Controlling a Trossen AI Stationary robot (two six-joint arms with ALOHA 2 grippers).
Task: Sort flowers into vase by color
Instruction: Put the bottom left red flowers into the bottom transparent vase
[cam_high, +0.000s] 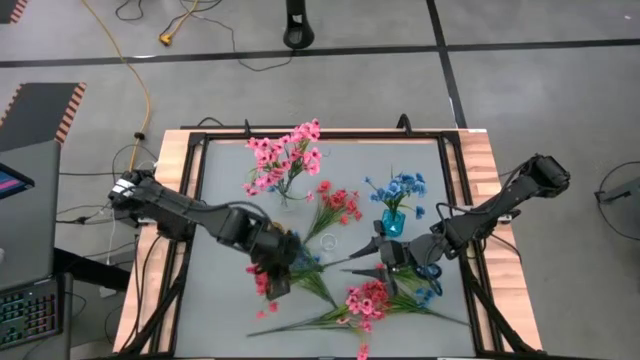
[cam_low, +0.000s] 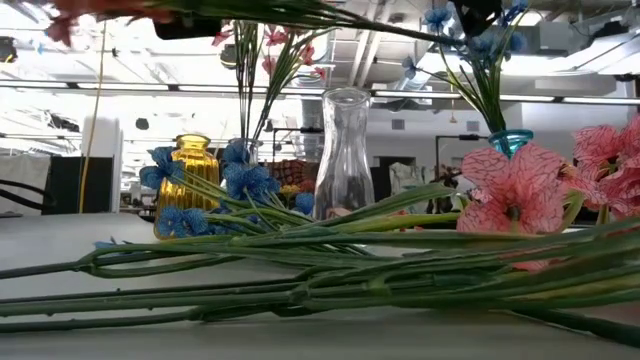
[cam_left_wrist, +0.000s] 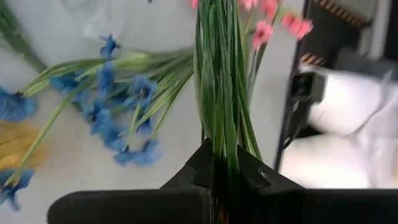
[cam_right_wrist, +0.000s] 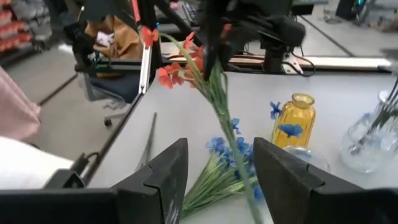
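Note:
My left gripper (cam_high: 275, 268) is shut on a coral-red flower (cam_right_wrist: 177, 65) and holds it above the table's middle. Blue flowers (cam_left_wrist: 118, 106) lie on the table below it, beside a yellow vase (cam_right_wrist: 295, 121). Farther back, pink flowers (cam_high: 288, 155) stand in a clear vase, coral-red ones (cam_high: 338, 205) lie on the table, and blue ones (cam_high: 398, 190) stand in a teal vase (cam_high: 393, 224). More pink flowers (cam_high: 365, 300) lie near the front edge. My right gripper (cam_high: 382, 256) hovers open right of centre and points at the held flower. My left gripper pinches the flower's bundle of green stems and leaves (cam_left_wrist: 221, 134) between its two fingers, coming from above and slanting down. The blossoms (cam_right_wrist: 168, 73) sit close to the fingers. The long stem (cam_right_wrist: 233, 134) hangs slanting below them, and its lower end runs out of view.
Long green stems (cam_low: 300, 280) of the lying flowers stretch across the table's front. A raised dark frame (cam_high: 200, 160) borders the grey work surface, with wooden strips outside it. Free table shows at the near left (cam_high: 215, 300).

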